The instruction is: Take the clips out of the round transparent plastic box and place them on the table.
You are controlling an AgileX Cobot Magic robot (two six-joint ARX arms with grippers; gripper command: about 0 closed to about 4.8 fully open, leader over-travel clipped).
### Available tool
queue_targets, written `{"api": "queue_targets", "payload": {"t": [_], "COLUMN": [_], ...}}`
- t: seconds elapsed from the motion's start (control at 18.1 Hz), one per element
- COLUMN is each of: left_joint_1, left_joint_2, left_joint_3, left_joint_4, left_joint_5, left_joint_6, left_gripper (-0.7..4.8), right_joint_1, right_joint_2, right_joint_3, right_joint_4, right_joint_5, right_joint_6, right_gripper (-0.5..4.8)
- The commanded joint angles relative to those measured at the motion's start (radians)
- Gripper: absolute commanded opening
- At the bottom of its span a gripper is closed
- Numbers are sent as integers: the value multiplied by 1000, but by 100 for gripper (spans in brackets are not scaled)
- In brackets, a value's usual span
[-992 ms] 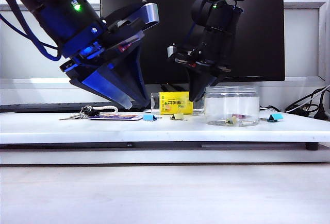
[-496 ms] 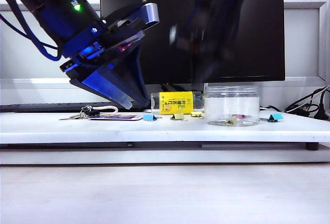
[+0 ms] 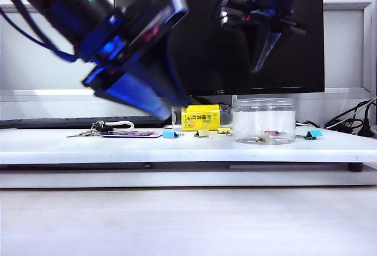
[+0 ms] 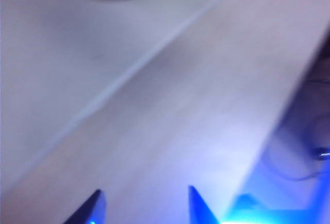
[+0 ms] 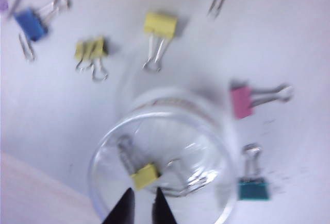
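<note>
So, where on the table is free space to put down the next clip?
Bare table lies along the front edge, left of the round transparent plastic box. Behind the box, clips crowd the surface. The right gripper hovers above the box.

This looks like an office desk fitted out as a robot test station. A long white flat worktop (image 3: 177,148) carries a large black computer monitor (image 3: 206,38) at the back, with a dark keyboard (image 3: 47,123) lying beside its foot and black cables (image 3: 347,123) trailing off at the far end. Stationery lies scattered about: small coloured metal binder clips (image 5: 157,28), a clear plastic bottle with a yellow printed label, and a bunch of keys on a lanyard (image 3: 103,128). Behind runs a plain pale wall (image 3: 29,67).
</note>
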Motion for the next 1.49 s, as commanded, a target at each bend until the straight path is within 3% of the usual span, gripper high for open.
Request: {"api": "queue_targets", "payload": {"t": [0.06,0.28,0.66,0.99,1.49], "left_joint_1": [0,-1,-1,-1,-1], "left_joint_2": [-3,-3,-3,-3,-3], "left_joint_3": [1,1,1,1,1], "left_joint_4": [41,132,120,93,76], "left_joint_5": [48,52,82,82,80], "left_joint_6": [-65,-162,-96,-72,-35], "left_gripper": [214,214,214,214,214], "right_joint_1": [1,1,-2,-1,3], "right_joint_2": [-3,-1,1,1,47], "right_joint_3": [4,-28,-172,-194,-214], "right_joint_4": [3,2,1,1,4], "right_joint_5": [-11,-11,-32,-32,-21], "right_joint_6": [39,40,-131,-330,-397], "right_gripper": [55,56,65,85,81]}}
